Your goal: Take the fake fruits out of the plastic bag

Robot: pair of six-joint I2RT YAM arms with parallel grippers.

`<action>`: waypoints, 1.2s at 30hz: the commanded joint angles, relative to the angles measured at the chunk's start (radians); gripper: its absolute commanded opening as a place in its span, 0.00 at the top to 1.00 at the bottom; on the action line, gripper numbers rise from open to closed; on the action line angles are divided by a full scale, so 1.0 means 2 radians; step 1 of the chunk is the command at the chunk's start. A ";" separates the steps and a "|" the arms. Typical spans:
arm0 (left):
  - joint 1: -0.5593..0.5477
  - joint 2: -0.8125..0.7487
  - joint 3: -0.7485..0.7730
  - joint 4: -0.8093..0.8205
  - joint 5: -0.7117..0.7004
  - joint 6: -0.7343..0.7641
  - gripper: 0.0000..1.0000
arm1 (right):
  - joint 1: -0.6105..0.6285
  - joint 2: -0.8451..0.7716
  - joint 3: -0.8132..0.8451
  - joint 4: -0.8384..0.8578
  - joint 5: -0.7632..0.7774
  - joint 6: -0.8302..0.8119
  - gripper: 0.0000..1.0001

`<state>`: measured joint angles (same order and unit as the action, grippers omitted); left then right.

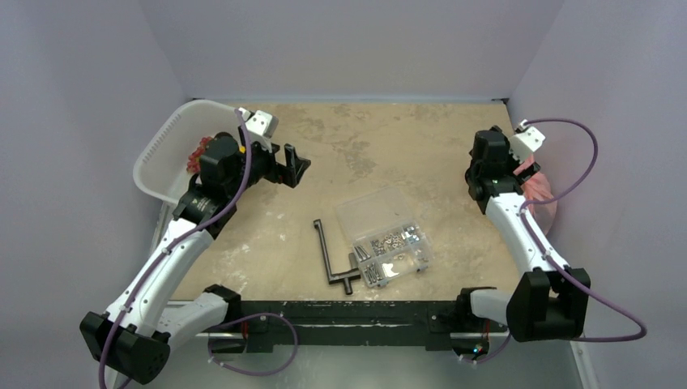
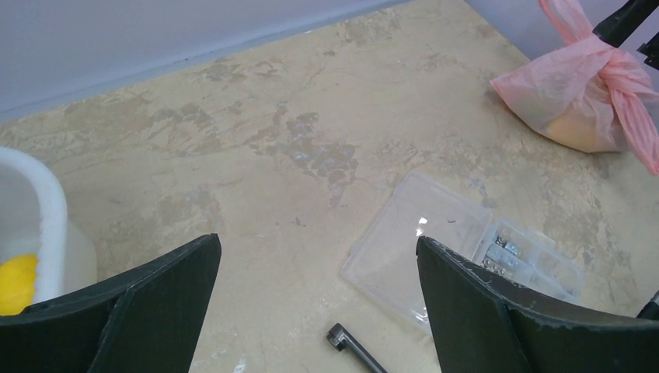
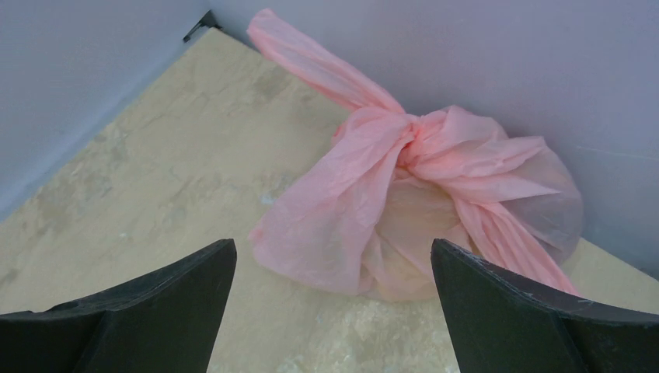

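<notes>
Over on the right edge of the table [image 1: 389,146] sits the pink bag [image 3: 404,194], pushed up against the right wall and knotted shut, one long handle trailing off toward the far corner. Something pale yellow shows through its thin skin, though which fruit it is I cannot tell.

The right gripper [image 3: 332,256] points straight at it, jaws spread wide. The bag lies just ahead of the fingertips and no plastic is pinched between them.

Across on the left, the left gripper [image 2: 317,241] hangs above the tabletop just beside the white basket [image 1: 162,154], fingers wide apart too, with bare table showing through the gap and nothing in its grasp. There is fruit in that basket: a red fruit [image 1: 194,156] shows from above, and a yellow fruit [image 2: 17,284] peeks over the rim in the left wrist view.

In the middle, toward the near side, the clear box [image 1: 385,235] lies with its lid flung open — screws [image 1: 393,243] fill its near compartments. A black tool [image 1: 332,255] rests on the table just left of it, its cross-handle at the near end.
</notes>
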<state>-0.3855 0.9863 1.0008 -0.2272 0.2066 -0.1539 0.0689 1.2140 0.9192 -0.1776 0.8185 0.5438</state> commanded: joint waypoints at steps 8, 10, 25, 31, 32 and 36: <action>-0.010 0.028 0.033 0.011 0.037 -0.003 0.05 | -0.063 0.078 0.049 -0.052 0.099 0.111 0.01; -0.010 0.036 0.038 0.010 0.046 -0.008 0.06 | -0.078 0.088 0.048 -0.027 0.072 0.098 0.01; -0.030 0.066 0.052 -0.010 0.061 0.002 0.08 | -0.105 0.189 0.103 0.009 -0.060 0.076 0.04; -0.036 0.076 0.056 -0.020 0.052 0.012 0.09 | -0.105 0.173 0.058 0.066 -0.080 0.050 0.22; -0.038 0.079 0.058 -0.022 0.052 0.012 0.09 | -0.105 0.173 0.056 0.067 -0.079 0.049 0.23; -0.042 0.085 0.063 -0.029 0.053 0.015 0.09 | -0.104 0.183 0.057 0.079 -0.093 0.037 0.42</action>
<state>-0.4591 1.1488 1.0779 -0.2794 0.3096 -0.1497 -0.1375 1.5894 1.0336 -0.0959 0.6582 0.6502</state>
